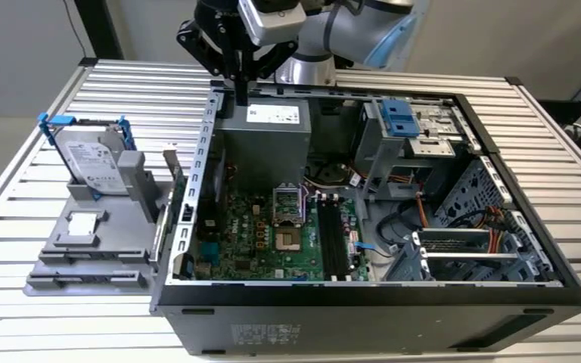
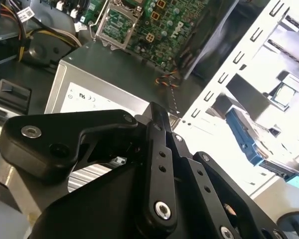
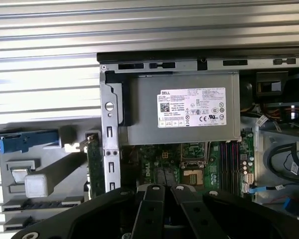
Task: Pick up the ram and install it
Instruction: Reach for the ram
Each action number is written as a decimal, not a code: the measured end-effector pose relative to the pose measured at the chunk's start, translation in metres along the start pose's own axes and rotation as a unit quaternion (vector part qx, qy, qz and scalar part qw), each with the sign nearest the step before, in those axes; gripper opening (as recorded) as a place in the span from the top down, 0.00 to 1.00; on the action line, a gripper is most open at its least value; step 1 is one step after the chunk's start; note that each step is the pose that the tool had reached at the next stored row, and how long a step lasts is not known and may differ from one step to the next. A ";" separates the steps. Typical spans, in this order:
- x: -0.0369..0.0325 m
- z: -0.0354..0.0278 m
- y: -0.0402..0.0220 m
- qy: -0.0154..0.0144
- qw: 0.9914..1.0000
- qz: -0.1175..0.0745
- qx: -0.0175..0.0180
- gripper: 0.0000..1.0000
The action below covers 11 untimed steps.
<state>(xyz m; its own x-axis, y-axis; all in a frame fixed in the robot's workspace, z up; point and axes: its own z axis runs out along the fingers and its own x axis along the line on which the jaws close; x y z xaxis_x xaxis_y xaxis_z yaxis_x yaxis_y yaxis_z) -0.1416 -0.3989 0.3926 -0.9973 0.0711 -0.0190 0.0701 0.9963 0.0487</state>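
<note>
The ram [image 1: 172, 189] stands on edge in the grey holder [image 1: 88, 249], between the holder and the computer case's side wall; in the first wrist view the ram [image 3: 93, 162] shows as a thin green board. My gripper [image 1: 240, 96] hangs over the far corner of the open case, above the power supply [image 1: 270, 125], well away from the ram. Its black fingers are shut with nothing between them in both wrist views [image 2: 157, 113] [image 3: 164, 189]. The long black memory slots [image 1: 333, 238] lie on the green motherboard [image 1: 260, 242].
The open computer case [image 1: 371, 295] stands on the slatted metal table [image 1: 28, 325]. A silver hard drive [image 1: 94, 162] with a blue-tipped bracket stands on the grey holder at the exterior view's left. Drive cages and cables [image 1: 452, 227] crowd the case's other side.
</note>
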 end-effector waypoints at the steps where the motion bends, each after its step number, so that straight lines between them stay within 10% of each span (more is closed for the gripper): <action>1: 0.0016 0.0000 -0.0001 0.000 1.000 0.000 0.000 1.00; 11: 0.0223 -0.0005 -0.0021 0.000 1.000 0.000 0.000 1.00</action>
<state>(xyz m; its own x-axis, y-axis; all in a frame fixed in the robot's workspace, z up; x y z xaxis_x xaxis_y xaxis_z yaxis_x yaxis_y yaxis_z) -0.1639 -0.3994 0.3926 -0.9973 0.0712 -0.0190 0.0702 0.9963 0.0487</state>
